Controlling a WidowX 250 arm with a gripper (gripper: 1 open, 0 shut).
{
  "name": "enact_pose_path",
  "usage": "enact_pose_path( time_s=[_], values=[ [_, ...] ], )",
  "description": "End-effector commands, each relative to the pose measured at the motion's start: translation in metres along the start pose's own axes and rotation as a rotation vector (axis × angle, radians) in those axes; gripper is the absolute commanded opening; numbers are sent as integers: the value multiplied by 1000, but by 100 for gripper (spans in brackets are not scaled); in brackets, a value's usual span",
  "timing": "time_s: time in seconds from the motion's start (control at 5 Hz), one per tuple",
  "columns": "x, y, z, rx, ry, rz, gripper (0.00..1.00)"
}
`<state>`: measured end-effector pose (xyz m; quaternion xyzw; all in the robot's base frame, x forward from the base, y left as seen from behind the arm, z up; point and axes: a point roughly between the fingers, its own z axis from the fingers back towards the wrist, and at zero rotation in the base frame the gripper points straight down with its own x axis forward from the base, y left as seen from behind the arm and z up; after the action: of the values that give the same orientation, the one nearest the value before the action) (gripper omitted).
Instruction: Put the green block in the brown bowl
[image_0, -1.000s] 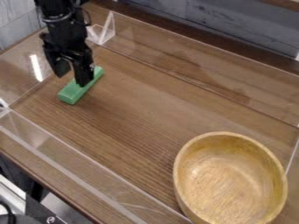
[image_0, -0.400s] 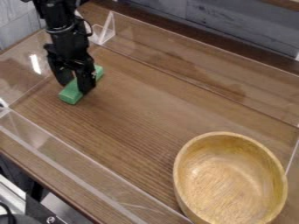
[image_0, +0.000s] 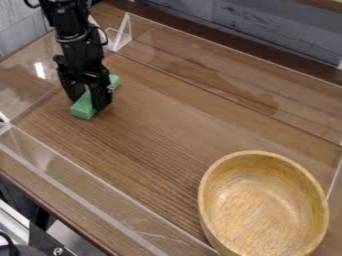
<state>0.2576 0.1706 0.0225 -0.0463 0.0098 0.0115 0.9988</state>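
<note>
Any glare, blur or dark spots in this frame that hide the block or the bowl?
Camera view: low resolution, soft throughout; pale glare streaks on the clear walls; the green block is partly covered by the dark open gripper, whose details merge into black; the brown bowl is evenly lit, cut by the bottom edge.

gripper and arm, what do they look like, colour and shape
The gripper is black, with two flat, blocky parallel fingers hanging from a chunkier black wrist housing. The arm above it is also black and bulky, built from stacked segments. No markings can be made out at this resolution.
</note>
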Motion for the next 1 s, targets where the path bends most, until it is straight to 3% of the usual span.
enact_pose_path(
  time_s=[0.0, 0.8],
  values=[
    [8, 8, 13, 20, -40, 12, 0],
    [12, 5, 17, -21, 19, 55, 0]
  ],
)
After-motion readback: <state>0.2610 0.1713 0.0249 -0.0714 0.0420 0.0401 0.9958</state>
